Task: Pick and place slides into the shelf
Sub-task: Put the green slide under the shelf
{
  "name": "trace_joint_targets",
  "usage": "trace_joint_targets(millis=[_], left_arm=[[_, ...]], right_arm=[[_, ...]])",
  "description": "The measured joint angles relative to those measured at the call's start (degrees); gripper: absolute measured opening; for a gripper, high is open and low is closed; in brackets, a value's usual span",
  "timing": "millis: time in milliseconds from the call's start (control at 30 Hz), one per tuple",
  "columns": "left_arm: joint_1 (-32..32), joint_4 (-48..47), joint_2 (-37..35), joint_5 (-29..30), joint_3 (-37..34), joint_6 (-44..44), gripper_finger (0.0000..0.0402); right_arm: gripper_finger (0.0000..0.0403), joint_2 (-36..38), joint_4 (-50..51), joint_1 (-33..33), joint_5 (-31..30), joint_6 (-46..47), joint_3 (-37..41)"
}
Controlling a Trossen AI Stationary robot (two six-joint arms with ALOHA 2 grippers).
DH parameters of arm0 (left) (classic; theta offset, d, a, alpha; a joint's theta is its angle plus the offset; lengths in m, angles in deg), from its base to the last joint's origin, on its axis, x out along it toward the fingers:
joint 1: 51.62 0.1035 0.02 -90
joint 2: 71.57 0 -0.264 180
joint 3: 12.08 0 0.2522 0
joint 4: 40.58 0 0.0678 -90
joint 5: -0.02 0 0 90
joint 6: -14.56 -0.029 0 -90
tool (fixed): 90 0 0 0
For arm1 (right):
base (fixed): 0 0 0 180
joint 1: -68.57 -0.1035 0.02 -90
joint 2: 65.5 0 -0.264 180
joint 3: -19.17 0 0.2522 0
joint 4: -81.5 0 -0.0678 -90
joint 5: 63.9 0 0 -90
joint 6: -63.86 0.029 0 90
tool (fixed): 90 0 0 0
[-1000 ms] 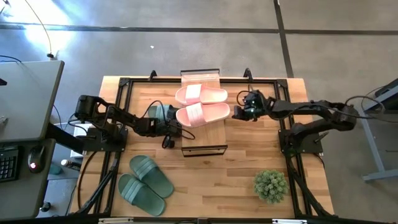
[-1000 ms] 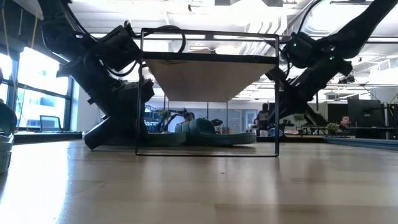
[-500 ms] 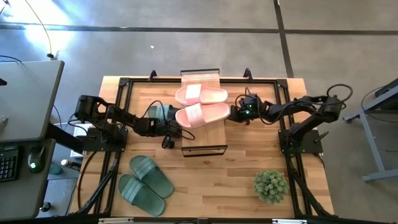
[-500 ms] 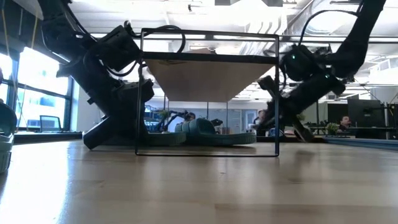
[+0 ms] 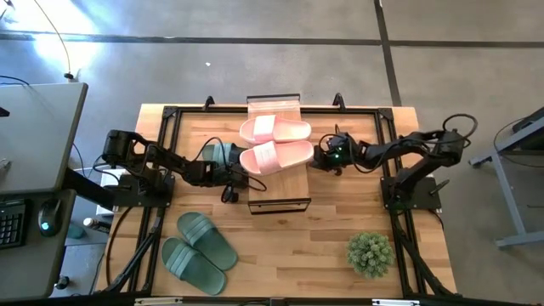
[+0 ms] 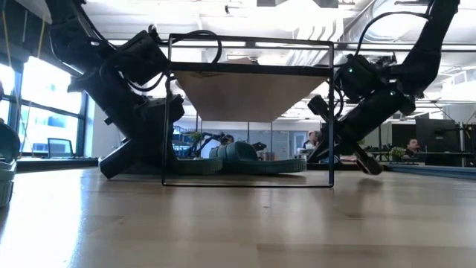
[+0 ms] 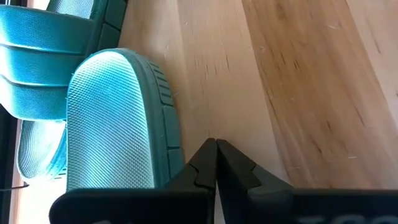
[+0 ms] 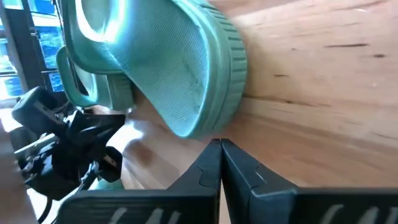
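Setting. The wooden surface stands on a grey concrete floor crossed by dark seams. A grey desk with a keyboard and mouse adjoins one side. The level view shows an open-plan office with bright ceiling lights, large windows, and a seated person in the distance.

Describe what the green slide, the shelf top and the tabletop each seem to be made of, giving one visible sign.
Green slide: likely matte rubber or foam; fine dotted footbed texture, ribbed edge.
Shelf top: seemingly light wood plank; thin black frame looks like metal.
Tabletop: wood with smooth finish; visible grain and plank seams.
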Motion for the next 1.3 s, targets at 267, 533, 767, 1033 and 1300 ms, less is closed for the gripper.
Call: trace_joint_targets(millis=[267, 533, 767, 1033, 1300], left_arm=[[0.0, 0.02, 0.0, -0.01, 0.0, 0.02, 0.0], [0.0, 0.02, 0.0, -0.04, 0.0, 0.02, 0.0], [0.0, 0.02, 0.0, -0.09, 0.0, 0.02, 0.0], [0.0, 0.02, 0.0, -0.15, 0.0, 0.02, 0.0], [0.0, -0.04, 0.0, -0.15, 0.0, 0.02, 0.0]], right_arm=[[0.0, -4.7, -8.64, 0.02, 1.13, 0.94, -0.16], [0.0, -6.05, -9.29, 0.49, -0.79, 2.01, -0.2], [0.0, -6.09, -8.89, 4.19, -3.45, 0.97, -0.17], [0.0, -6.11, -8.86, 7.75, -2.57, -1.79, -0.13], [0.0, -4.95, -8.45, 7.4, -0.73, -7.72, -0.02]])
